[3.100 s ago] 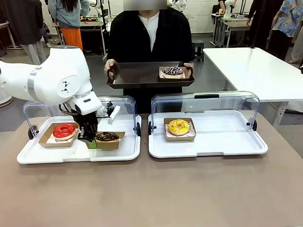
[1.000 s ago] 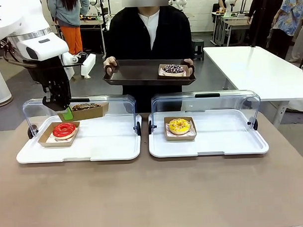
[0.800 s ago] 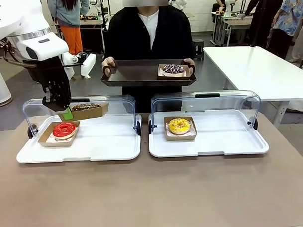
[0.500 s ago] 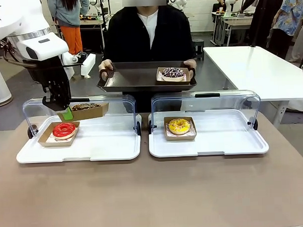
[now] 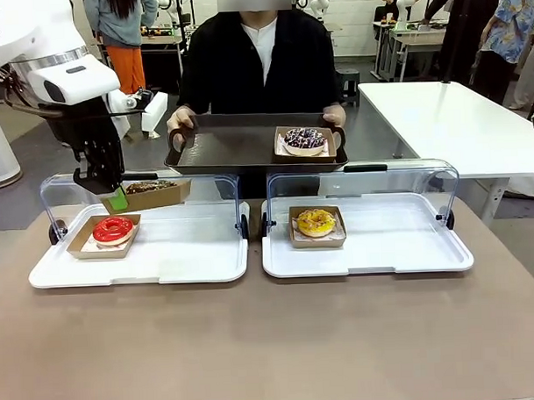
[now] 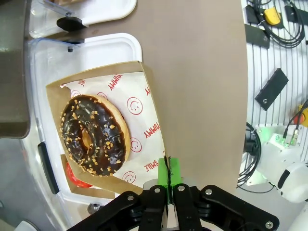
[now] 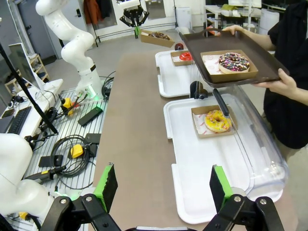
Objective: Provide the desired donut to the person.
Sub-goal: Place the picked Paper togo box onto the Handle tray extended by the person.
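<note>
My left gripper (image 5: 116, 200) is shut on the corner of a brown paper tray carrying a chocolate donut (image 5: 149, 187) with nut bits, held up in the air over the left white tray (image 5: 164, 267). In the left wrist view the green pads (image 6: 168, 177) pinch the paper tray's edge beside the chocolate donut (image 6: 93, 135). The person (image 5: 259, 60) in black holds a dark serving tray (image 5: 221, 151) forward above the covers, with a sprinkled donut (image 5: 304, 140) on it. My right gripper (image 7: 161, 185) stands open over the table.
A red donut (image 5: 113, 229) sits in its paper tray on the left white tray. A yellow donut (image 5: 316, 222) sits on the right white tray (image 5: 400, 248). Both trays have clear covers (image 5: 363, 181) tipped open at the back. A white table (image 5: 457, 123) stands at the right.
The person has brought the dark tray lower and closer, slightly to the left. Since 3.1 s ago my left gripper has lifted the chocolate donut's tray off the left white tray; after a pause it is moving again.
</note>
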Controlling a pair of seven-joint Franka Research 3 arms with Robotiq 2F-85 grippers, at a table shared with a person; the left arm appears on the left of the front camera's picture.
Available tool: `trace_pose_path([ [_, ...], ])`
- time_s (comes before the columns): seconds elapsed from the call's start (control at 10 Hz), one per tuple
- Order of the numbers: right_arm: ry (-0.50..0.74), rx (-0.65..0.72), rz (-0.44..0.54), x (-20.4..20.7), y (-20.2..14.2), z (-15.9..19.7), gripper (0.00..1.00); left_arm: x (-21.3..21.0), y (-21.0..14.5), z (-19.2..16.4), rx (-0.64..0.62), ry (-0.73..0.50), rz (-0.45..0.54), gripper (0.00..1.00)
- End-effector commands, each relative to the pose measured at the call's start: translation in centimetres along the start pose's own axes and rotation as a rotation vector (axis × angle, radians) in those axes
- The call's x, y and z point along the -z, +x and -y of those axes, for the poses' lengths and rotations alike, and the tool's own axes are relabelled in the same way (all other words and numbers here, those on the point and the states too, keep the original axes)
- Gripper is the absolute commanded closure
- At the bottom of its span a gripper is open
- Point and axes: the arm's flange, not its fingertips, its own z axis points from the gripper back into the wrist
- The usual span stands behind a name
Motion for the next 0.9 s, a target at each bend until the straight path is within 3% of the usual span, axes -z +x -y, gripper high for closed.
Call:
trace_pose_path([
  [0.0, -0.01, 0.0, 0.01, 0.2, 0.0, 0.0, 0.0, -2.4, 1.0, 2.0, -0.026, 0.042, -0.016, 0.99],
  [0.3, -0.01, 0.0, 0.01, 0.2, 0.0, 0.0, 0.0, -7.0, 5.0, -0.3, -0.008, 0.067, -0.057, 0.99],
  [0.5, -0.01, 0.0, 0.01, 0.2, 0.0, 0.0, 0.0, -9.4, 8.3, -4.8, 0.041, 0.014, -0.146, 0.99],
  [0.8, -0.01, 0.0, 0.01, 0.2, 0.0, 0.0, 0.0, -12.0, 13.0, -11.7, 0.091, -0.04, -0.201, 0.99],
])
